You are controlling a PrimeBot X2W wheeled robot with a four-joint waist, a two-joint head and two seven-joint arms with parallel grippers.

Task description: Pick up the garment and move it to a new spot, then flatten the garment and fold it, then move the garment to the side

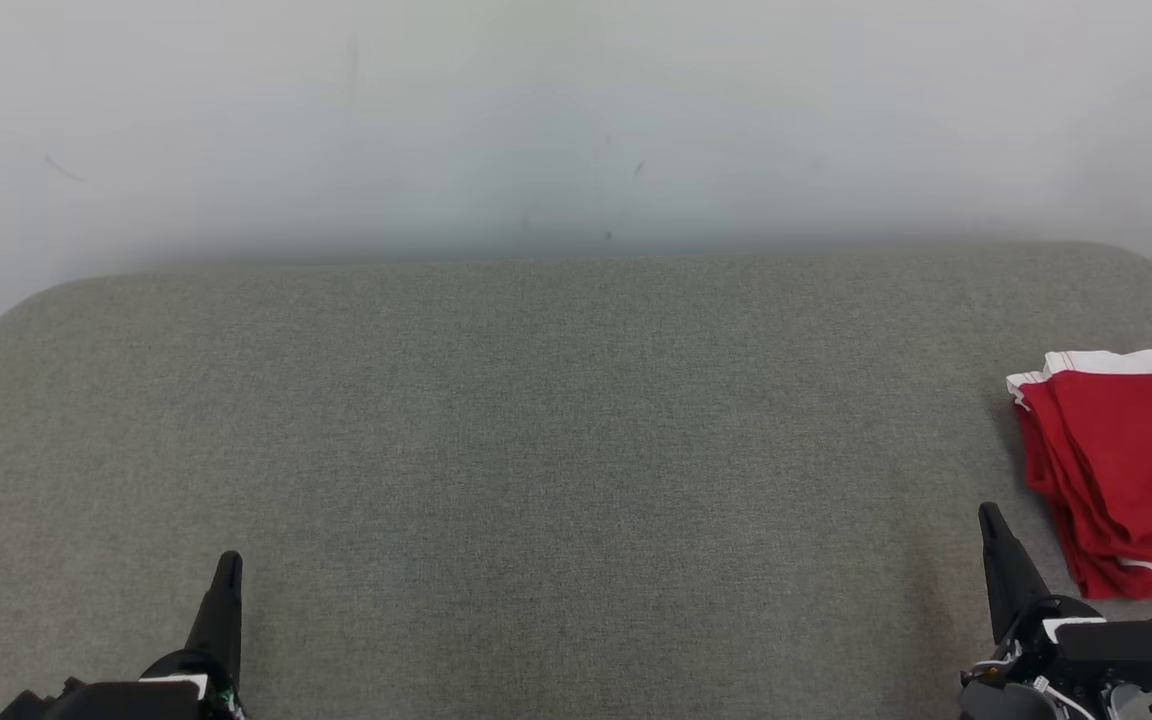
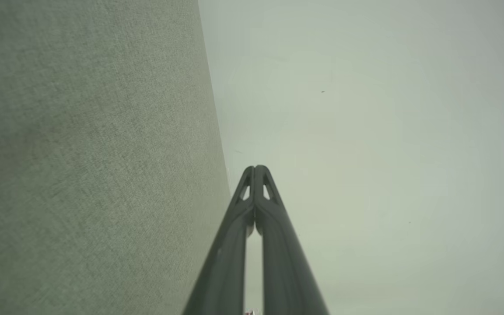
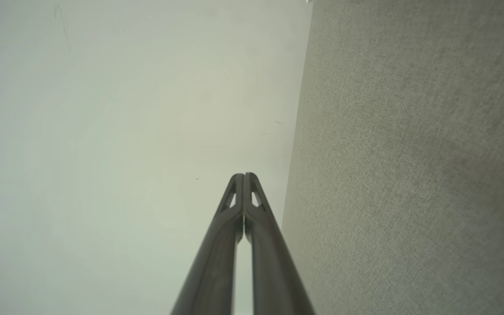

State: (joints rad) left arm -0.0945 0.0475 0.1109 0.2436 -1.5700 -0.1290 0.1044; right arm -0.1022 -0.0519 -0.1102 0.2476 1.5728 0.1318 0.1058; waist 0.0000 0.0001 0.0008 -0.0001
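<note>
The left gripper [image 1: 228,562] sits at the lower left of the head view, its two dark fingers pressed together into a single point that aims up the frame. In its own wrist view the same gripper [image 2: 255,169] shows the tips meeting, with nothing between them. The right gripper [image 1: 989,516] sits at the lower right, likewise pressed together and holding nothing. Its wrist view shows that gripper [image 3: 244,176] with the tips touching.

Both hang low over a counter [image 1: 536,450] covered in grey woven cloth with rounded far corners. Plain grey cloth stretches between the two grippers and up the frame from them.

The garment [image 1: 1131,465] lies on the counter at the right edge of the head view. It is red with a white band along its top edge and folded into a stack of layers, cut off by the frame. It is near the right gripper, just up and to the right of the fingertip, and apart from it. It is well apart from the left gripper.

Behind the counter rises a white wall [image 1: 576,120] with a few faint dark scuffs near the middle.
</note>
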